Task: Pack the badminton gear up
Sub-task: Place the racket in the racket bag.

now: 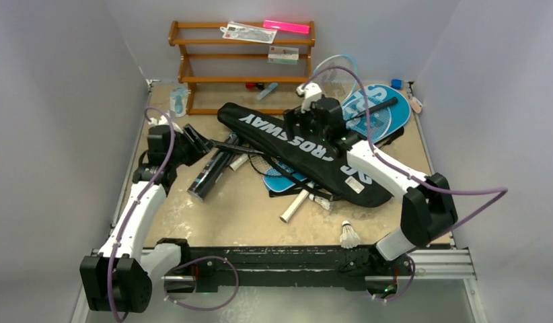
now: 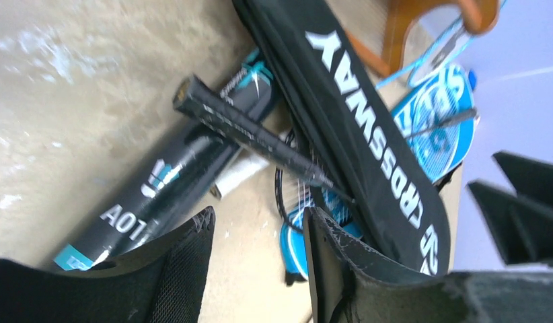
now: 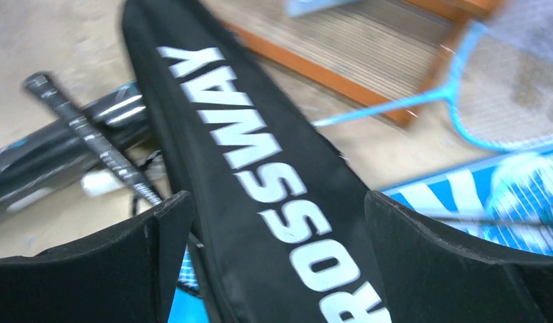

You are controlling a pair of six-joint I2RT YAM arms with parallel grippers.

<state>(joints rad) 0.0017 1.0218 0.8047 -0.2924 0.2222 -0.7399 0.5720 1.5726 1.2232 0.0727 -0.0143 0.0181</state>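
Note:
The black "CROSSWAY" cover (image 1: 294,145) lies diagonally across the table's middle, over a blue cover and rackets. My right gripper (image 1: 309,122) is open, its jaws well above the cover. My left gripper (image 1: 198,140) is open and empty (image 2: 257,215), close to the black racket handle (image 2: 247,131) that crosses the long black tube (image 1: 210,173). The blue "SPORT" cover (image 1: 375,111) lies at the back right. A light-blue racket (image 3: 462,108) leans by the rack. A white shuttlecock (image 1: 350,235) stands near the front edge.
The brown wooden rack (image 1: 240,60) stands at the back, with a pink bar (image 1: 286,27) and clear packets (image 1: 250,32) on top. A white racket handle (image 1: 294,205) sticks out toward the front. A small blue object (image 1: 395,83) sits in the back right corner.

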